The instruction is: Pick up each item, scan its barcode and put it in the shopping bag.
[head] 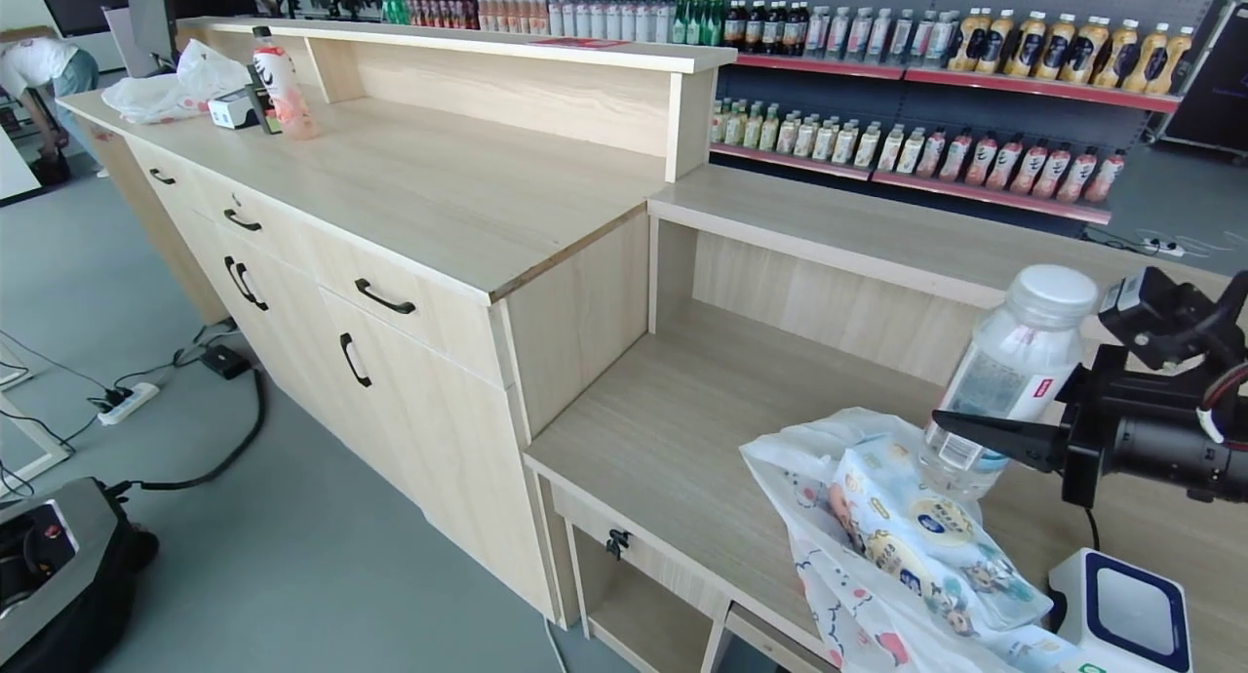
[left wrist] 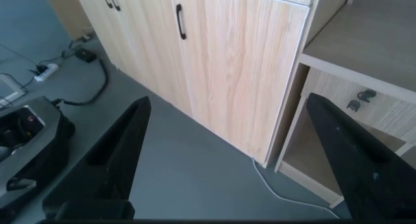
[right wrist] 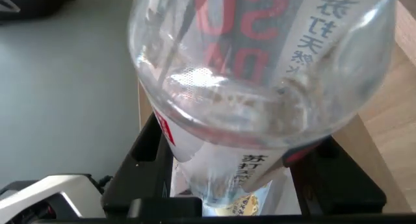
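A clear water bottle [head: 1009, 371] with a white cap and a red-and-white label hangs upright over the lower counter, and my right gripper [head: 985, 437] is shut on its lower part. Close up, the same bottle [right wrist: 260, 87] sits between the black fingers. Just under the bottle lies the printed white shopping bag [head: 848, 566], open, with a pack of wipes [head: 926, 541] in its mouth. The white barcode scanner [head: 1131, 610] stands at the counter's near right corner. My left gripper [left wrist: 227, 162] hangs open over the grey floor beside the cabinet doors.
The lower counter [head: 682, 429] has bare wood left of the bag. A taller counter [head: 409, 180] rises to the left, with a bottle [head: 281, 83], a small box and a plastic bag at its far end. Drink shelves [head: 926, 156] line the back wall. Cables lie on the floor.
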